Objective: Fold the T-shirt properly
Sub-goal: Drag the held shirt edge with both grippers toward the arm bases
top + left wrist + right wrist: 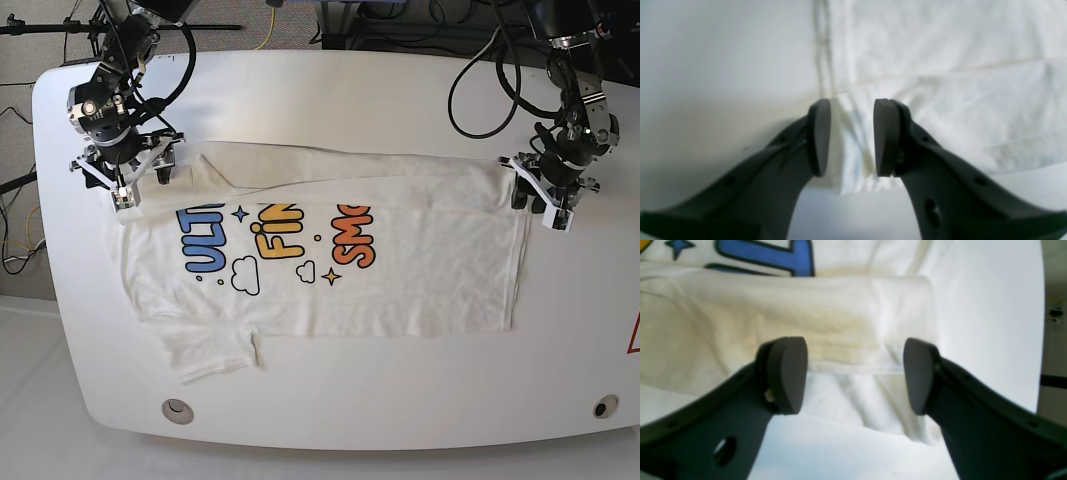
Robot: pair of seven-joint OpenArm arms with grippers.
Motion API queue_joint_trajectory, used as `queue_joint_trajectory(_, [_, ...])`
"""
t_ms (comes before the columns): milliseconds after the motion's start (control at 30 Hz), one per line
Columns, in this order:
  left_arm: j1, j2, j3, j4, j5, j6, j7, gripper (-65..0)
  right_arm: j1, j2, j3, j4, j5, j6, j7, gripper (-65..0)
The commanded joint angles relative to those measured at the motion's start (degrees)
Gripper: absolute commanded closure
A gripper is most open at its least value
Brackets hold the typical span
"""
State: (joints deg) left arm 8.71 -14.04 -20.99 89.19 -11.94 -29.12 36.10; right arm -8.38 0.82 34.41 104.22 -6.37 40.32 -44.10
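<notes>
Across the middle of the white table [560, 330] lies the T-shirt [400, 280], print side up, its far long edge already folded inward as a strip over the upper part of the frame. One sleeve sticks out at lower left, unfolded. Right gripper [855, 375] hovers at upper left over the folded sleeve end — jaws wide, nothing between them. Left gripper [851, 136] hovers at the hem corner at right, jaws narrow, above the cloth edge, pinching nothing. First lengthwise fold looks done — next likely the near edge: both grippers need to reach the lower hem and sleeve.
</notes>
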Motion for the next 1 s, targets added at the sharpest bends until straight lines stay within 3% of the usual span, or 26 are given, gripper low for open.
queue_joint_trajectory(0, [-0.7,-0.9,0.0,0.6,0.1,0.2,-1.4,-20.4,0.4,0.8,0.3,0.4,1.1,-0.3,1.1,-43.3])
queue_joint_trajectory(267, [-0.2,-0.7,-0.3,0.6,1.8,0.2,-1.3,-20.5,0.1,1.8,1.3,-2.7,3.7,-0.3,2.3,-43.0])
queue_joint_trajectory(967, [-0.2,-0.8,-1.4,-3.9,0.7,-0.1,-1.3,-20.8,0.8,2.7,5.9,-2.5,1.7,-0.3,1.6,-43.2])
